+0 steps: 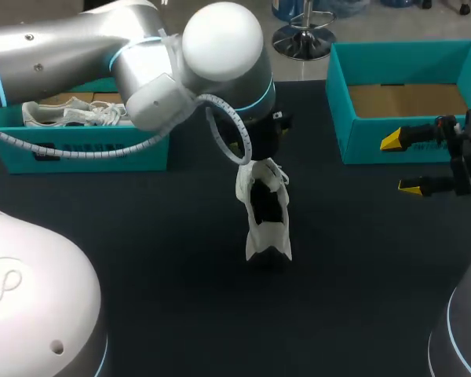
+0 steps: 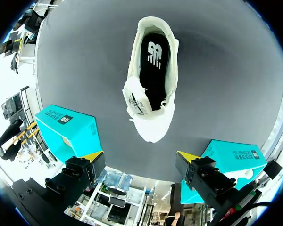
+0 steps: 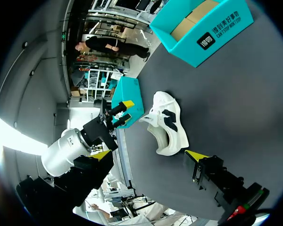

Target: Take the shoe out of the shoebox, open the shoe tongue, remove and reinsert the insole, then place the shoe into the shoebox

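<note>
Broadly, your dark counter (image 1: 141, 275) carried two teal boxes: the far-right shoebox (image 1: 341, 118) stood empty, and the far-left box (image 1: 86, 153) held a second shoe (image 1: 63, 112). Your left gripper (image 2: 140, 160) hung spread above the white shoe (image 1: 265, 216), touching nothing. Your right gripper (image 1: 403, 163) sat spread beside the empty shoebox. The white shoe lay mid-counter, its tongue (image 2: 136, 100) seemingly pulled open and its black insole (image 2: 153, 66) seated inside. Taking-out looked done; the insole step could not be judged; reboxing was left.

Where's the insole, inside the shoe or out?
Inside: the black insole lies flat within the white shoe on the table.
</note>
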Controlling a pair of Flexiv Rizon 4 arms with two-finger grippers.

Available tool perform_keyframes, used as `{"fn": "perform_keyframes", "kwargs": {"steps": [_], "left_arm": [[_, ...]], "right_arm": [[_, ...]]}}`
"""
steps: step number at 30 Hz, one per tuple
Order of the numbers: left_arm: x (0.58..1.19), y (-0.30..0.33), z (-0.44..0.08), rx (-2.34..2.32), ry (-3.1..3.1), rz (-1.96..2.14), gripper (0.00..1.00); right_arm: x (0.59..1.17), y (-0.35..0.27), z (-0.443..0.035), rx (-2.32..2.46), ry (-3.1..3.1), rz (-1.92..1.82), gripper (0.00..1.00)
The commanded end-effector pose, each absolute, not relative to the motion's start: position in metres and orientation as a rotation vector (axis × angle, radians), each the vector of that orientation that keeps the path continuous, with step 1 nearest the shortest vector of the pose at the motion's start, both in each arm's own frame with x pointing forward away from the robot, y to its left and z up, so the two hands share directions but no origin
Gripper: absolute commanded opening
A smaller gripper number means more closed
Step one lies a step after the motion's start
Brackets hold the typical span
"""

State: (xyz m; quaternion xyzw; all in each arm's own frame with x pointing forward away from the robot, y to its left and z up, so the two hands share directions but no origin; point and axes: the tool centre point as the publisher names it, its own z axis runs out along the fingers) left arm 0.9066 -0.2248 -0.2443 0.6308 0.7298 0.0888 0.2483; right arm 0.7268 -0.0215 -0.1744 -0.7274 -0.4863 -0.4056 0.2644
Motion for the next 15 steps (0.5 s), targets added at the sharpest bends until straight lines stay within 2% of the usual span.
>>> {"fn": "perform_keyframes", "kwargs": {"steps": [1, 2, 3, 15], "left_arm": [[0.913, -0.222, -0.239, 1.8, 1.972, 0.247, 0.4], [0.913, -0.222, -0.242, 1.836, 1.962, 0.247, 0.22], [0.913, -0.222, -0.244, 1.858, 1.954, 0.237, 0.0], [0.9, -0.224, -0.279, 1.982, 1.915, 0.293, 0.0]], "right_arm": [[0.726, -0.021, -0.174, -1.971, -1.314, -1.095, 1.0], [0.726, -0.021, -0.174, -1.971, -1.314, -1.095, 1.0], [0.726, -0.021, -0.174, -1.971, -1.314, -1.095, 1.0], [0.726, -0.021, -0.174, -1.971, -1.314, -1.095, 1.0]]}}
